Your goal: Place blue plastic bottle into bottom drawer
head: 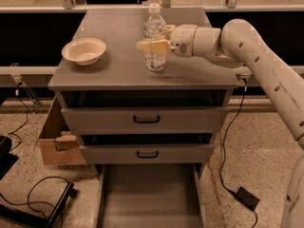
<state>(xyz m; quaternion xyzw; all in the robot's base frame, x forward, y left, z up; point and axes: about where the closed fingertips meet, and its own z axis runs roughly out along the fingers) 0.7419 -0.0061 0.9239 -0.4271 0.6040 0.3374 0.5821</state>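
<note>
The blue plastic bottle (155,25), clear with a white cap and pale label, stands upright on the grey cabinet top (114,70), right of centre. My gripper (153,38) reaches in from the right at the height of the bottle's label. It is open, with one finger (151,45) across the front of the bottle and the other behind it. The bottom drawer (149,198) is pulled out at floor level below the cabinet, and its flat grey floor is bare.
A cream bowl (84,50) sits on the left of the cabinet top. The two upper drawers (146,119) with black handles stand slightly ajar. A cardboard box (54,141) stands left of the cabinet. Cables and a power brick (248,198) lie on the floor.
</note>
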